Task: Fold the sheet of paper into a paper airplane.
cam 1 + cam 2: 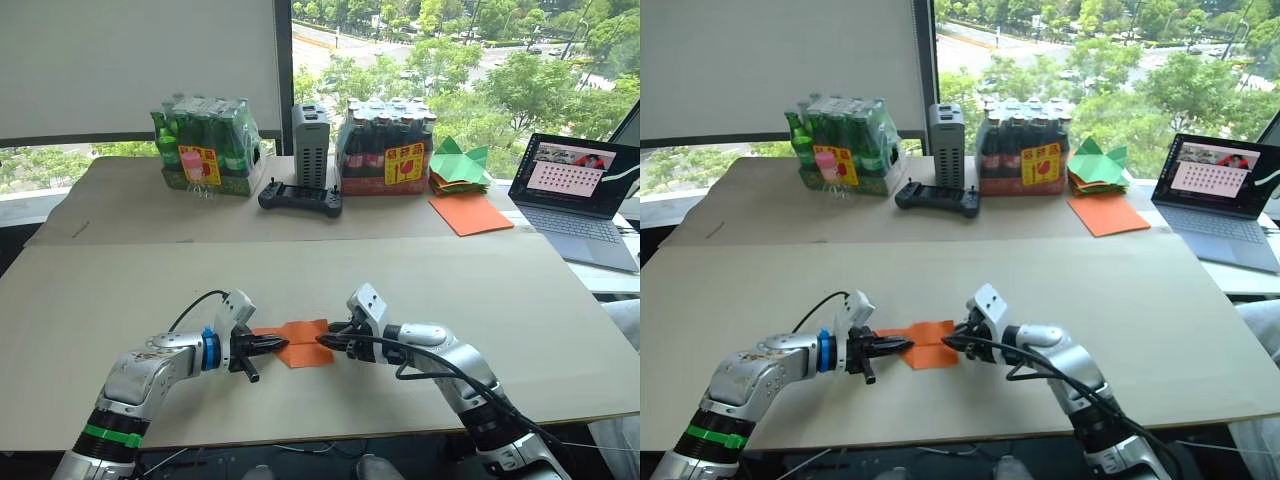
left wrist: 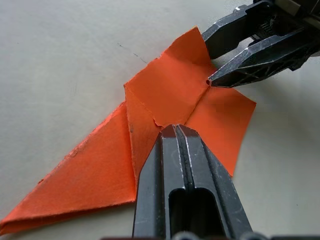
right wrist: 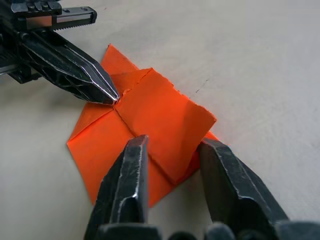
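The creased, partly folded bright orange sheet of paper (image 1: 300, 343) lies half-finished between my grippers. Left gripper (image 1: 272, 344) closed, tips pressing its centre; right gripper (image 3: 172, 150) parted astride a flap. I judge wings remain.

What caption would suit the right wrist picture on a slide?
Open right gripper straddles the creased bright orange sheet of paper while the shut left gripper presses its centre crease.

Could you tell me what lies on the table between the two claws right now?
The folded orange sheet of paper lies between them. The left claw, shut, presses on its middle fold, and the right claw, open, straddles its opposite edge, as both wrist views show.
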Robot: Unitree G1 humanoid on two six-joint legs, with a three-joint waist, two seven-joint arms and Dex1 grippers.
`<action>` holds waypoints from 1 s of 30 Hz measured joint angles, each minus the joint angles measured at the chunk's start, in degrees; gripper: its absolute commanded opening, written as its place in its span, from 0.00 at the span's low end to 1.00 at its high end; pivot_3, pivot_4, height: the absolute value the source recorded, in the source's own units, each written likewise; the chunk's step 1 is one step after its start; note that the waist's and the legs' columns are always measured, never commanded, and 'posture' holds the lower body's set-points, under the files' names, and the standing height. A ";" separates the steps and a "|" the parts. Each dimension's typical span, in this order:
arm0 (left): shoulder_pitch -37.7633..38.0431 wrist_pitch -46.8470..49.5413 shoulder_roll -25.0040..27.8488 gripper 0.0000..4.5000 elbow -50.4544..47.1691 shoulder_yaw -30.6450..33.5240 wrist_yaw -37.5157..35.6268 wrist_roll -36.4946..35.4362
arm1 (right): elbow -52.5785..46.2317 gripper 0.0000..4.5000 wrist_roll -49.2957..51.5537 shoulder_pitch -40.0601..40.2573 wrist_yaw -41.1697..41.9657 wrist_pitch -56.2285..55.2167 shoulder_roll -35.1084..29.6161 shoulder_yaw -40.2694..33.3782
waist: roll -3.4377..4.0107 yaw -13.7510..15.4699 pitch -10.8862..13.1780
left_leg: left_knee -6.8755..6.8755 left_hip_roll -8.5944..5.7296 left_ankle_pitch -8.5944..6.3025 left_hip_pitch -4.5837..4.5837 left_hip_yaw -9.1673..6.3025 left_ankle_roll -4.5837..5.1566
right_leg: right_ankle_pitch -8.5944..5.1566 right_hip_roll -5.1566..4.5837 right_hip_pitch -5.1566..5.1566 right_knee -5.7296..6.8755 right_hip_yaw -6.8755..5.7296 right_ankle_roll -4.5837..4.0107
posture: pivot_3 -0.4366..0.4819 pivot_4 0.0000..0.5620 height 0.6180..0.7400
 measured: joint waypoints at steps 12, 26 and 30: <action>-0.73 -0.82 -0.74 0.00 2.98 0.34 -0.46 -0.17 | -7.70 0.14 4.75 4.60 1.75 -4.93 2.04 -4.09 | 0.07 -0.05 0.01 | -0.07 0.04 -0.01 0.23 -0.01 0.01 | -0.20 0.02 0.25 -0.13 -0.01 0.32 | 0.48 0.27 1.00; -1.53 -0.88 -1.18 0.00 4.36 0.68 -0.24 -0.16 | -3.96 0.01 -1.10 7.05 -2.67 -9.21 6.90 3.96 | 0.10 0.00 0.02 | -0.15 0.11 -0.03 0.42 -0.01 0.04 | -0.25 0.06 0.49 -0.36 -0.03 0.41 | 0.48 0.27 1.00; -1.37 -0.88 -1.19 0.00 4.22 0.78 -0.19 -0.15 | -2.91 0.01 -1.93 6.06 -3.89 -9.51 7.72 4.00 | 0.10 -0.03 0.02 | -0.17 0.11 -0.03 0.42 -0.01 0.04 | -0.25 0.06 0.49 -0.37 -0.03 0.41 | 0.48 0.27 1.00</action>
